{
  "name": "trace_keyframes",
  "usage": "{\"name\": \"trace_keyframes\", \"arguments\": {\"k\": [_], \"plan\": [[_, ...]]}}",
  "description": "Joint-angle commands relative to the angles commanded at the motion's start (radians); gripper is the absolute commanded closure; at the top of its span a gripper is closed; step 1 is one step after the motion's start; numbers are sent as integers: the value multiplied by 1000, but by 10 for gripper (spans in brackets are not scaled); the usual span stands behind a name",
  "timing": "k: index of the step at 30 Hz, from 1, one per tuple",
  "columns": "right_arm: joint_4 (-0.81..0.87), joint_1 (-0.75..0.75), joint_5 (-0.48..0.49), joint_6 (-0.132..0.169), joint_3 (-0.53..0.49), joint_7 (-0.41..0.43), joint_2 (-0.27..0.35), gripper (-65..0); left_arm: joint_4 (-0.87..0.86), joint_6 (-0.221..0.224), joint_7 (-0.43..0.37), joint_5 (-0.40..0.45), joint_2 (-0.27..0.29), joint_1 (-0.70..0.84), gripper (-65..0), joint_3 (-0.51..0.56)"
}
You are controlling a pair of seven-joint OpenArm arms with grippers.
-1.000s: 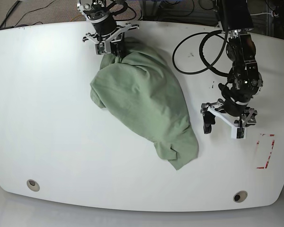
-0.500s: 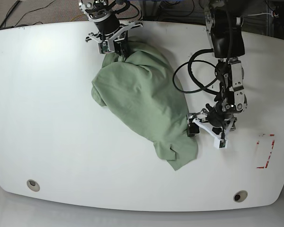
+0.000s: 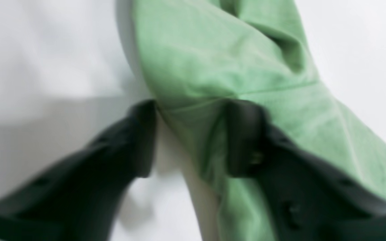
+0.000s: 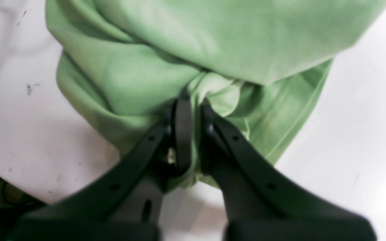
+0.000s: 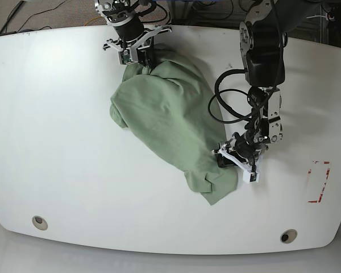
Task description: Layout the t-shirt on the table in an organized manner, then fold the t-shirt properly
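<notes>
The t-shirt [image 5: 170,125] lies bunched on the desk [image 5: 57,142], the right end effector [image 4: 193,110] pinching its far end while the wide-open left end effector [image 3: 189,137] straddles its near edge, likely needing to close before spreading.

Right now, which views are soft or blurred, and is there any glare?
Left wrist view: blurred throughout, the left gripper fingers and t-shirt smeared. Right wrist view: softer at the right gripper, cloth folds readable. Base view: sharp, with mild sheen on the table.
</notes>
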Motion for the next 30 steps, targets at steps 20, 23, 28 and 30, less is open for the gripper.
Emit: {"name": "trace_keyframes", "arguments": {"k": [20,23,28,30], "plan": [[144,-44,0,0,3,3,54,0,453,-2,175,-5,-6,106,0,-3],[144,-17,0,-2,8,5,63,0,582,-2,232,-5,-3,112,0,-3],[144,25,0,-2,57,5,77,0,710,-2,276,-5,-2,110,0,-2],[144,57,6,-2,98,5,80,0,772,-2,310,-5,-2,103,0,-2]]}}
